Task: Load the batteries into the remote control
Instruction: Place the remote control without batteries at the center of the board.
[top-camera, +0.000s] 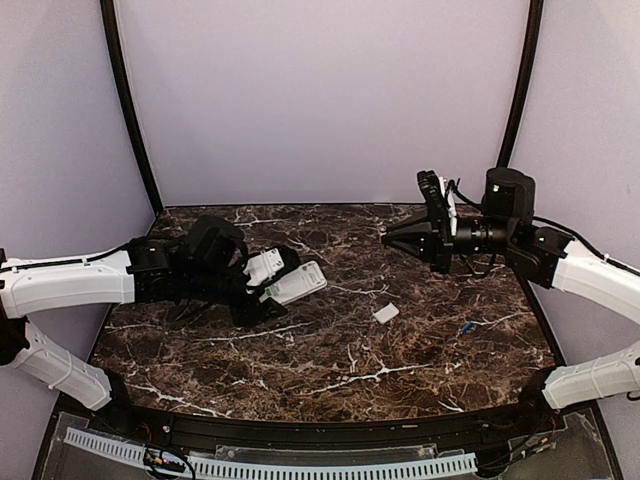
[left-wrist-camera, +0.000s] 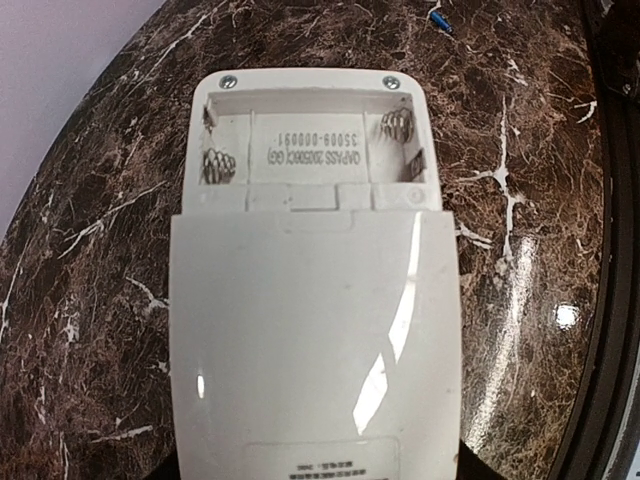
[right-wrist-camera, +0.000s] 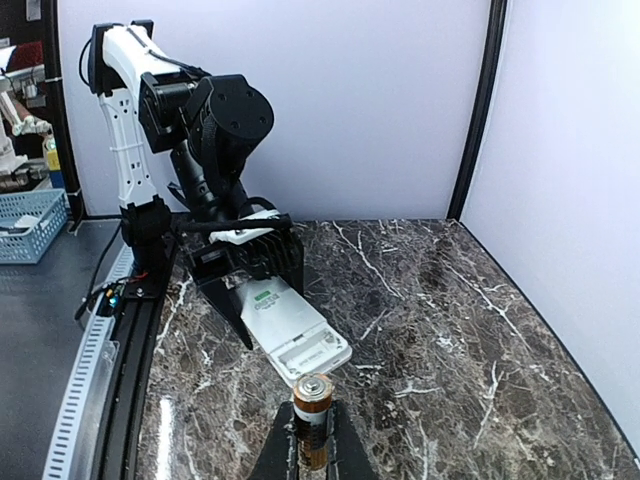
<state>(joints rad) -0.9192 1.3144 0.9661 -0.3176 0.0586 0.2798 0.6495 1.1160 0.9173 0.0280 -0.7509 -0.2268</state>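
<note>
My left gripper (top-camera: 262, 290) is shut on the white remote control (top-camera: 297, 283) and holds it back side up, just above the left part of the table. In the left wrist view the remote (left-wrist-camera: 315, 330) fills the frame; its battery compartment (left-wrist-camera: 310, 148) is open and empty, with springs showing. My right gripper (top-camera: 392, 238) is shut on a copper-and-black battery (right-wrist-camera: 313, 397), held upright above the table and apart from the remote (right-wrist-camera: 295, 330). A second battery with blue on it (top-camera: 466, 326) lies on the table at the right and also shows in the left wrist view (left-wrist-camera: 438, 18).
A small flat white square plate (top-camera: 386, 313) lies on the dark marble table (top-camera: 330, 360) between the arms. Purple walls close in the back and sides. A blue basket (right-wrist-camera: 25, 225) stands off the table, beyond the left arm.
</note>
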